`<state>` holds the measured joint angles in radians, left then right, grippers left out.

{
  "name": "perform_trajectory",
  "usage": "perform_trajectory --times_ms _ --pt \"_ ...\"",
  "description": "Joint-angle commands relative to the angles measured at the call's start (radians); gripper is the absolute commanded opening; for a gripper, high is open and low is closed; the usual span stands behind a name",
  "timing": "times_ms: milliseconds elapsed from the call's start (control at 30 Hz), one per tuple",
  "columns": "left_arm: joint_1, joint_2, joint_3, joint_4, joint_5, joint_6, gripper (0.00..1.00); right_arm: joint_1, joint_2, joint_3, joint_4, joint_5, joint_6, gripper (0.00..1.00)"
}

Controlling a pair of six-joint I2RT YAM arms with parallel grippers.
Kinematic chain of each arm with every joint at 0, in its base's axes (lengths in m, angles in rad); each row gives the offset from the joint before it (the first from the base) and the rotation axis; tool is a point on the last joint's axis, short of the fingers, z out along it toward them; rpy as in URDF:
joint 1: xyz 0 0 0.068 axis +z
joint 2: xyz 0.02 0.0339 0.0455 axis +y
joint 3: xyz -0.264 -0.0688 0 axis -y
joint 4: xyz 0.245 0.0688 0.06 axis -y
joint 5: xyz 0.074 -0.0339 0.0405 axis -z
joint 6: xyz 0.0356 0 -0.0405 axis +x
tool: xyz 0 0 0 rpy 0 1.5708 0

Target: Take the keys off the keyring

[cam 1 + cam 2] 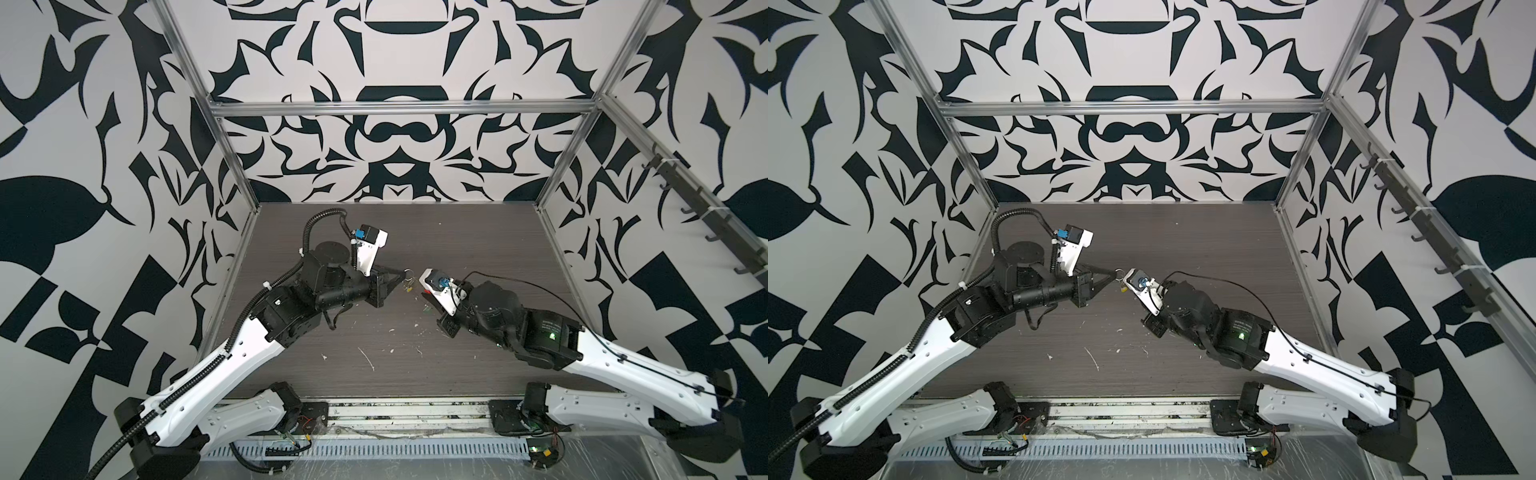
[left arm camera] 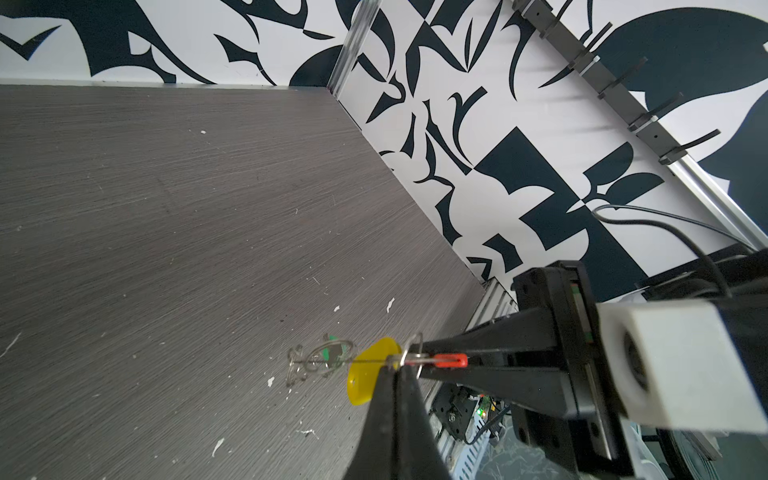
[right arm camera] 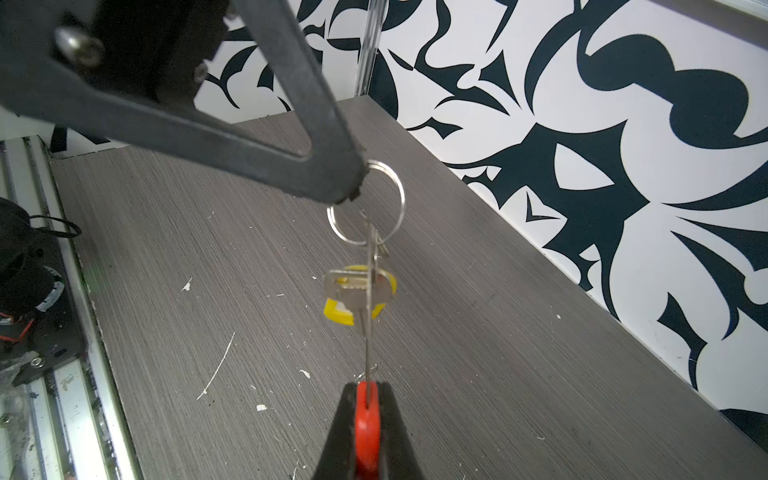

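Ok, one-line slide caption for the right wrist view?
Left hand pinches the silver keyring above the table; a yellow-capped key hangs from it; right hand grips a red-ended metal strip.

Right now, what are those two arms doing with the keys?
The left gripper pinches a thin silver metal ring above the grey wood-grain table. The right gripper is shut on the red plastic head of a key, still on the ring. A silver key with a yellow plastic head hangs from the ring. Both keys look threaded on; neither is off yet.
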<state>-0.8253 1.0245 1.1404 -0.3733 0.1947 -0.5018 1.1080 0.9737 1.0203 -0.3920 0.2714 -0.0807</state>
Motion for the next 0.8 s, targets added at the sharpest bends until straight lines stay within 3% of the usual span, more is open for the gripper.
perform_trajectory --times_ms 0,767 --pt "0.008 0.004 0.036 -0.037 -0.055 -0.014 0.0 0.009 -0.035 0.073 0.032 0.011 -0.011 0.0" --pt "0.008 0.026 0.071 -0.107 -0.063 -0.029 0.0 0.01 -0.003 0.069 0.083 0.044 -0.054 0.0"
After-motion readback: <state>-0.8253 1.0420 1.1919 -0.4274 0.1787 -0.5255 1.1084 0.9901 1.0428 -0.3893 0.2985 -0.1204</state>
